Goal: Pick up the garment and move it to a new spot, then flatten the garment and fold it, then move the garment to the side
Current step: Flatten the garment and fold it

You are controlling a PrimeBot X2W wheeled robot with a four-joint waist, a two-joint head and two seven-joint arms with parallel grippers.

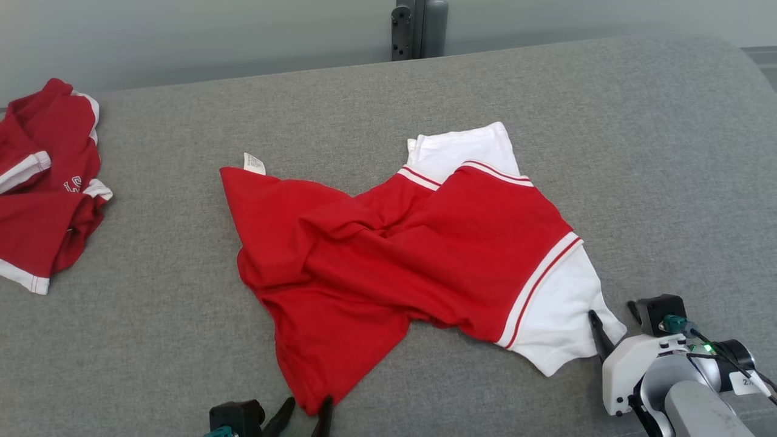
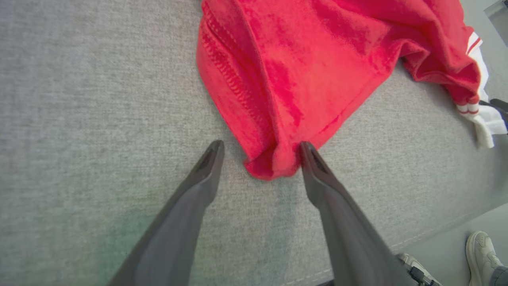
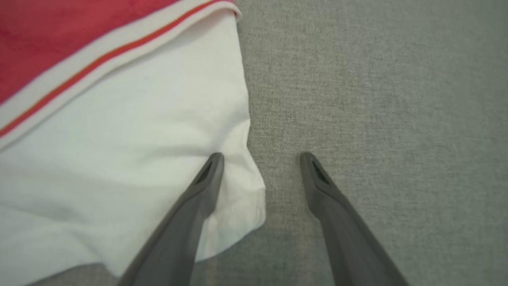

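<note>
Garment (image 1: 388,255), crumpled red-and-white cotton: my left gripper (image 2: 260,145) stands wide astride its red hem corner; my right gripper (image 3: 261,156), wide, straddles its white sleeve edge.

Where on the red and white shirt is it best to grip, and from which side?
Take the red hem corner nearest the robot, from the near side: it narrows to a free point lying on the cushion, between the fingers of the open left gripper.

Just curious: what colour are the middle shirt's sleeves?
White sleeves, edged with a red-striped band; head view shows best.
</note>
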